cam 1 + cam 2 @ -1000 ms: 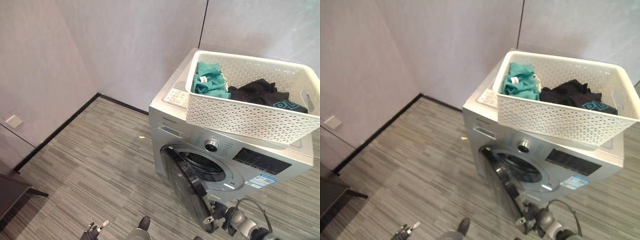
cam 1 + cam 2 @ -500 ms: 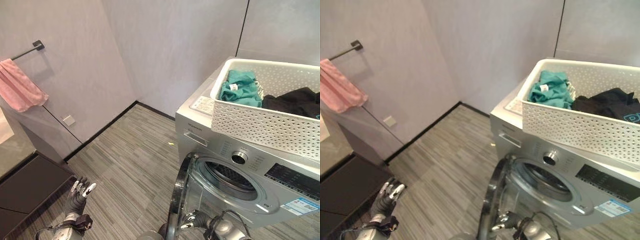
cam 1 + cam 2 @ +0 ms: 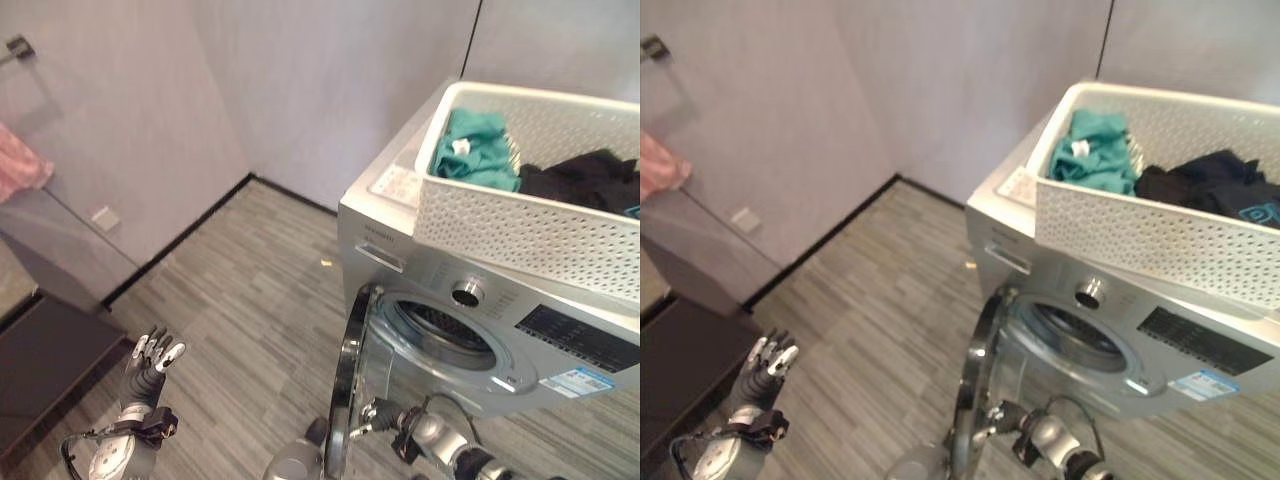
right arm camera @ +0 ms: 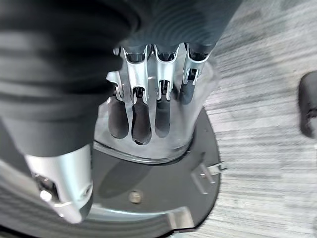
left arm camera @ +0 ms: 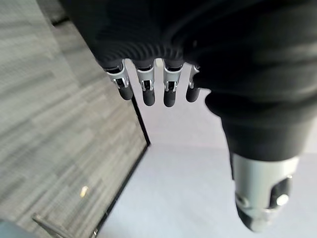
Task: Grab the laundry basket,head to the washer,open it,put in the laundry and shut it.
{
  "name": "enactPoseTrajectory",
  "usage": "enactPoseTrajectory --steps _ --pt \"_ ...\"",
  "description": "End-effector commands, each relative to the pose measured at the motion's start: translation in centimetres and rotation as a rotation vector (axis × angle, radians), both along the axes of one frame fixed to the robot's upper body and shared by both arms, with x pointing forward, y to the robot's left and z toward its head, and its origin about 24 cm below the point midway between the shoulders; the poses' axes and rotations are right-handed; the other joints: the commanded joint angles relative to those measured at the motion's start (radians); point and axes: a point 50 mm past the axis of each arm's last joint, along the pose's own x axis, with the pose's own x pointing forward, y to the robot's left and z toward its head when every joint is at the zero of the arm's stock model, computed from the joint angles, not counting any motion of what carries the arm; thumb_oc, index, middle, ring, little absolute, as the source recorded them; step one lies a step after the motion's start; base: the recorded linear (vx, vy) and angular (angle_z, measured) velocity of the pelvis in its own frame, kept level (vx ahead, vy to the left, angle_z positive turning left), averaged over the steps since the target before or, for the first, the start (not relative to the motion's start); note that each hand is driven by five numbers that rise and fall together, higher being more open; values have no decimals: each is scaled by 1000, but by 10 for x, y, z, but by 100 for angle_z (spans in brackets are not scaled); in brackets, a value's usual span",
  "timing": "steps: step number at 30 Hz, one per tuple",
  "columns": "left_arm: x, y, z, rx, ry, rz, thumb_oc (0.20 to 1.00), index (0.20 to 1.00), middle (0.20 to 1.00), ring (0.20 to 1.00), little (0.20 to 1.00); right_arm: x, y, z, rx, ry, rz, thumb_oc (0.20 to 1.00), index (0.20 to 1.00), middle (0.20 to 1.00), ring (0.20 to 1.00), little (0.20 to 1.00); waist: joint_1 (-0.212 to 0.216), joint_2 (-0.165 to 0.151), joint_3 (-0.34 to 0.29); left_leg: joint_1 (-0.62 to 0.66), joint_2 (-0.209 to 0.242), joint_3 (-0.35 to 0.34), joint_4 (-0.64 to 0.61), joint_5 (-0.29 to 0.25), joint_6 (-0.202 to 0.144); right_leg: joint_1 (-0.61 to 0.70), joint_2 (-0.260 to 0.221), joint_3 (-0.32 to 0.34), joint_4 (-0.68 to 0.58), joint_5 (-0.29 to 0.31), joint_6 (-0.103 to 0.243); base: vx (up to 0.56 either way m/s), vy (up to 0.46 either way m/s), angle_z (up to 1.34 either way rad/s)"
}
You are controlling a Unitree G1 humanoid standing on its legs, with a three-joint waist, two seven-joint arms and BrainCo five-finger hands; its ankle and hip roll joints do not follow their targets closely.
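Note:
A silver front-loading washer (image 3: 480, 330) stands by the wall with its round door (image 3: 347, 380) swung out, edge-on to me. On its top sits a white perforated laundry basket (image 3: 520, 225) holding a teal garment (image 3: 472, 145) and black clothes (image 3: 585, 180). My right hand (image 3: 385, 417) is low beside the door's inner side. In the right wrist view its straight fingers (image 4: 148, 99) rest against the door's clear glass bowl (image 4: 198, 124). My left hand (image 3: 148, 365) is raised at the lower left over the floor, fingers (image 5: 148, 89) straight and holding nothing.
A pink towel (image 3: 20, 165) hangs on the left wall above a dark low cabinet (image 3: 40, 370). A wall socket (image 3: 104, 217) sits near the floor. A small yellow scrap (image 3: 327, 263) lies on the striped grey floor to the left of the washer.
The camera has swung left, so the whole picture shifted. My left hand has risen into view at the lower left. The right hand stays at the open door.

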Motion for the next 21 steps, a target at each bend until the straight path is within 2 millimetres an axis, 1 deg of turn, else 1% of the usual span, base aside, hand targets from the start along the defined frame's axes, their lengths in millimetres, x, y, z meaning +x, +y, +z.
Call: enactPoseTrajectory --steps 1,2,3,4,5,6,7,9,10,12,17,19,21 --pt "9 2 25 83 -79 -80 1000 1000 1000 1000 1000 43 33 28 50 -193 60 1000 1000 1000 1000 1000 18 -63 29 -22 -42 68 -108 105 60 -56 -32 30 29 -79 -20 -187 11 95" --pt "10 -1 24 70 -79 -97 1000 1000 1000 1000 1000 47 27 30 30 -199 41 1000 1000 1000 1000 1000 18 -69 24 -12 -48 86 -98 82 71 -63 -41 25 26 -69 -17 -102 17 48" --pt "11 -4 23 66 -78 -112 1000 1000 1000 1000 1000 49 23 31 12 -202 34 1000 1000 1000 1000 1000 19 -79 17 4 -55 96 -84 42 83 -66 -51 18 21 -60 -17 -102 17 26" --pt "11 -4 23 66 -78 -112 1000 1000 1000 1000 1000 49 23 31 13 -202 34 1000 1000 1000 1000 1000 19 -79 18 4 -56 97 -82 40 84 -65 -51 19 21 -60 -17 -108 8 9" --pt "12 -11 22 57 -76 -151 1000 1000 1000 1000 1000 48 19 28 -14 -194 25 1000 1000 1000 1000 1000 18 -86 4 56 -60 98 -76 -18 94 -59 -56 11 5 -52 -21 -56 7 4" --pt "12 -11 22 57 -76 -151 1000 1000 1000 1000 1000 48 18 28 -14 -194 25 1000 1000 1000 1000 1000 18 -85 5 57 -59 98 -76 -18 94 -57 -56 11 4 -52 -21 -70 80 2" --pt "16 -16 22 51 -79 -169 1000 1000 1000 1000 1000 43 14 24 -26 -177 -6 1000 1000 1000 1000 1000 5 -79 -11 72 -63 104 -93 -6 98 -42 -58 -3 -19 -40 -15 2 111 38" --pt "15 -16 20 48 -69 -166 1000 1000 1000 1000 1000 41 14 22 -28 -170 -6 1000 1000 1000 1000 1000 -2 -77 -21 86 -79 110 -90 -15 104 -26 -67 -4 -16 -27 -10 23 98 58" --pt "15 -16 20 48 -69 -166 1000 1000 1000 1000 1000 41 14 22 -28 -170 -6 1000 1000 1000 1000 1000 -2 -77 -21 87 -79 110 -90 -15 104 -26 -67 -4 -16 -27 -10 26 87 24" --pt "14 -19 19 40 -68 -172 1000 1000 1000 1000 1000 34 14 16 -26 -138 -26 1000 1000 1000 1000 1000 -8 -73 -40 106 -109 125 -63 -49 125 3 -89 19 -18 -9 -2 49 184 -16" --pt "12 -19 21 64 -69 -189 1000 1000 1000 1000 1000 26 25 11 -18 -107 10 1000 1000 1000 1000 1000 -11 -74 -67 129 -135 168 -17 -100 154 17 -118 73 -9 7 13 57 162 -25" --pt "13 -23 22 59 -75 -214 1000 1000 1000 1000 1000 23 30 9 -20 -94 23 1000 1000 1000 1000 1000 -16 -72 -79 133 -144 180 -9 -109 166 14 -128 90 -12 19 21 49 128 -38" --pt "14 -28 21 45 -74 -254 1000 1000 1000 1000 1000 25 40 10 -14 -98 46 1000 1000 1000 1000 1000 -15 -67 -85 141 -149 199 -6 -118 172 12 -137 105 -14 30 30 44 115 -33"
